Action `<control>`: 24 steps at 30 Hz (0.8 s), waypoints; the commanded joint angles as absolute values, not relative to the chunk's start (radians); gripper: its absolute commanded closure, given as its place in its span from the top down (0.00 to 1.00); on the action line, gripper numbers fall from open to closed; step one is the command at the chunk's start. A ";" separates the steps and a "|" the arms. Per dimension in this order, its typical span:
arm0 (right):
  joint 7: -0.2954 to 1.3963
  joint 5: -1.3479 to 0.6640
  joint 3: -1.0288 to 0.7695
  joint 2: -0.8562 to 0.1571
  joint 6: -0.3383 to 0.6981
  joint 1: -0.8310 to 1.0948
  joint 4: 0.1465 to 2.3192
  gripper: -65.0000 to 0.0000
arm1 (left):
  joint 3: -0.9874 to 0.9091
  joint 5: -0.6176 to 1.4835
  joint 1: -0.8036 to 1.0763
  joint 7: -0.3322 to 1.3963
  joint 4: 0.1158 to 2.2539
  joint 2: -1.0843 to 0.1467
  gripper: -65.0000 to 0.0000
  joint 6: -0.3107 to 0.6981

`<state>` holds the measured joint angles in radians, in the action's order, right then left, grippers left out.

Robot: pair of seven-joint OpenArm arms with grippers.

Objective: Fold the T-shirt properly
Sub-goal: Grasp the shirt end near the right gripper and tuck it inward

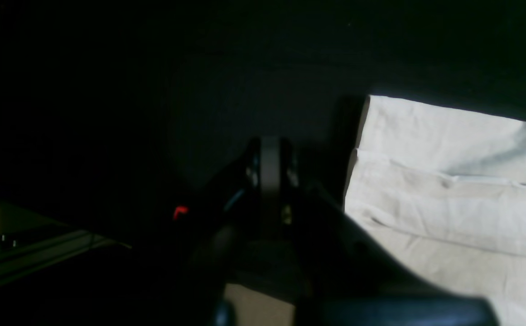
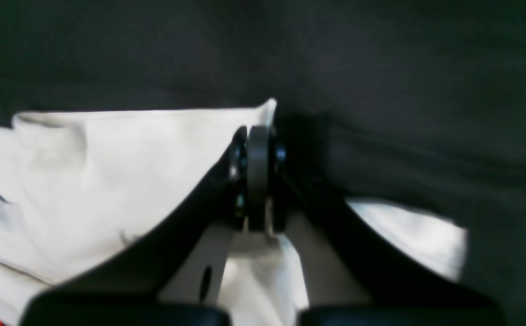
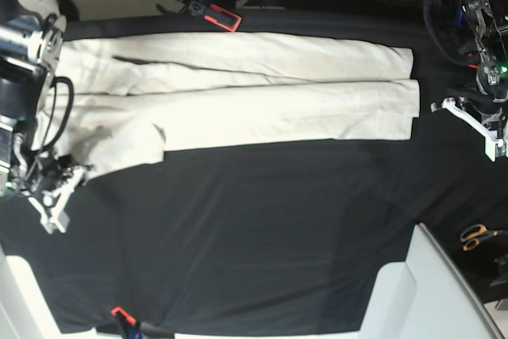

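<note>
T-shirt point(image 3: 238, 89) is lying on the black surface point(image 3: 262, 236) as a long folded band, its long axis running from one arm to the other along the far half. My right tool point(image 2: 258, 136) is pinched shut on a corner of the cloth at its end — the wrist view shows fabric bunched around the jaws. Left tool point(image 1: 269, 149) is closed on nothing, parked just beside the opposite end, cloth off to its side. Left wrist view is really dark, and I can't make out the neck or sleeves.
</note>
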<state>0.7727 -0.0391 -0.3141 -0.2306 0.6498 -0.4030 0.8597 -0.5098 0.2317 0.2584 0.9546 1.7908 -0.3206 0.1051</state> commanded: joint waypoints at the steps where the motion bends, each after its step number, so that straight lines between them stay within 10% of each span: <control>1: 0.788 -0.047 -0.315 -0.242 0.656 -0.407 0.918 0.01 | -0.518 0.226 0.252 0.938 1.805 -0.337 0.00 0.101; 24: 1.124 -0.048 -0.325 -0.153 0.651 -0.068 1.534 0.01 | -0.518 0.225 0.246 0.937 1.770 -0.340 0.00 0.101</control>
